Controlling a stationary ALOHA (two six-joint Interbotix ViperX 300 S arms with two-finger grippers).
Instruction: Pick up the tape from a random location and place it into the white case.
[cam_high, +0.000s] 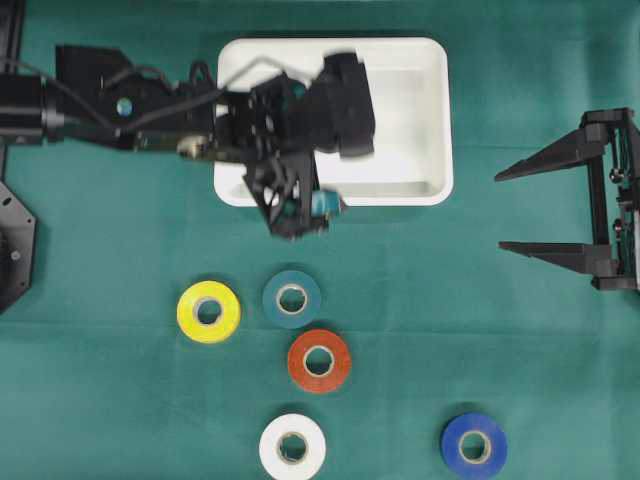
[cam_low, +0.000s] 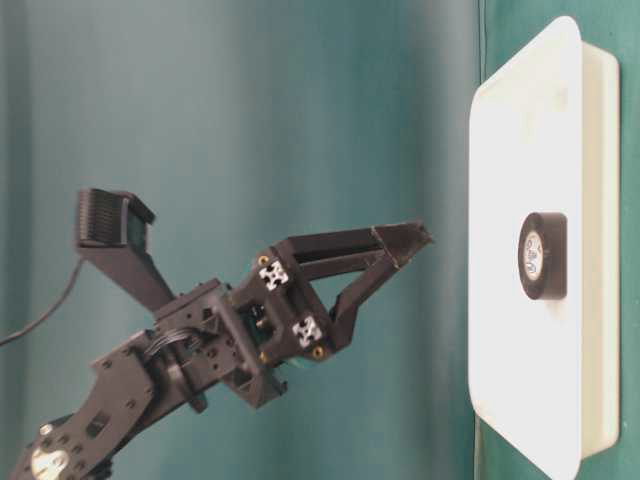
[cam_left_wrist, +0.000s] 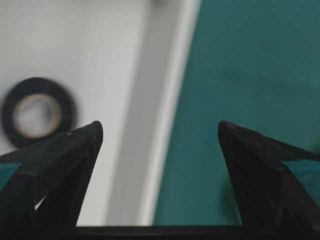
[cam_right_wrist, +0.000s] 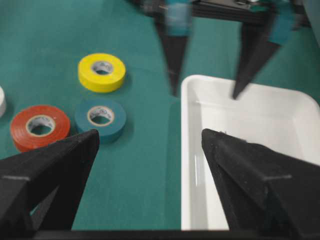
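A black tape roll (cam_low: 543, 256) lies flat inside the white case (cam_high: 420, 120), also seen in the left wrist view as the black roll (cam_left_wrist: 37, 111); overhead, my left arm hides it. My left gripper (cam_high: 295, 205) hangs open and empty above the case's front rim (cam_left_wrist: 165, 100), one finger over the case (cam_right_wrist: 240, 130) and one over the cloth. The tape sits apart from its fingers, off to one side. My right gripper (cam_high: 500, 212) stands open and empty to the right of the case, its tips (cam_right_wrist: 150, 134) wide apart.
On the green cloth in front of the case lie a yellow roll (cam_high: 208, 312), a teal roll (cam_high: 292, 298), an orange-red roll (cam_high: 319, 361), a white roll (cam_high: 292, 446) and a blue roll (cam_high: 473, 444). The left arm's body crosses the case's left half.
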